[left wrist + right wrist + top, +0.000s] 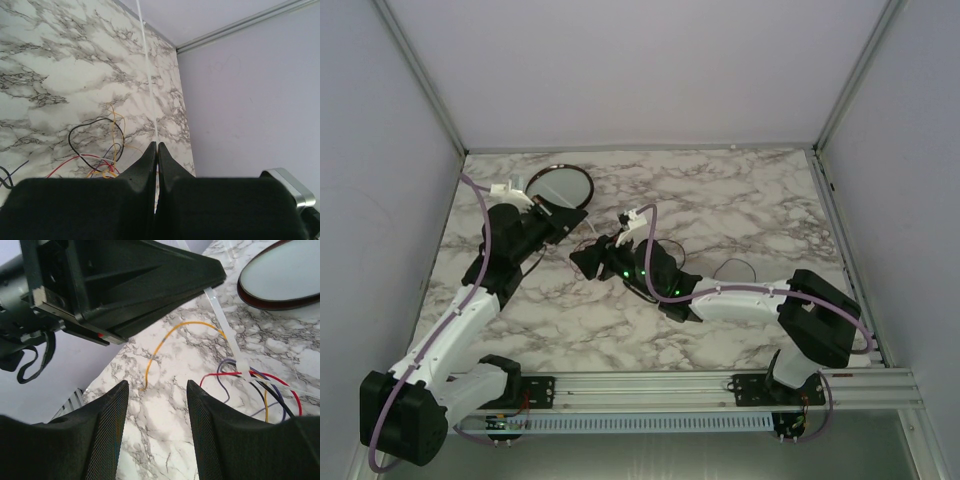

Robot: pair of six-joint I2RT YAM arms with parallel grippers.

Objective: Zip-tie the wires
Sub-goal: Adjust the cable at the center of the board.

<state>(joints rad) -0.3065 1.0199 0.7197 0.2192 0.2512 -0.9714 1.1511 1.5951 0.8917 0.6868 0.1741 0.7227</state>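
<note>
Located wires [250,381] on the marble table [165,360], about mid-table, between the two claws. Counted red, yellow, purple and black strands in the right wrist view, curling in loose loops and crossing at one spot. Found the white tie [235,351] with its head at that crossing; cannot tell whether looped fully round. Traced its strip from there up under the body of the left claw.

Confirmed in the left wrist view only: left claw [156,146] clenched on the tie, fingertips pressed together, strip pinched between them and running straight away across the table. Also there: black, yellow and red loops just left of the fingertips.

Found right claw [156,390] released, fingers apart, nothing between them, near the wires but not touching; one yellow end visible on the table beyond the gap.

Noted dish [282,270], round and dark-rimmed, apart from the wires toward the far left of the table; seen in right wrist and top views, outside the left wrist view.

From the top view alone: both arms reaching toward mid-table, claws near each other. Strands there too thin to tell colour, with one loop lying off beside the right arm.
</note>
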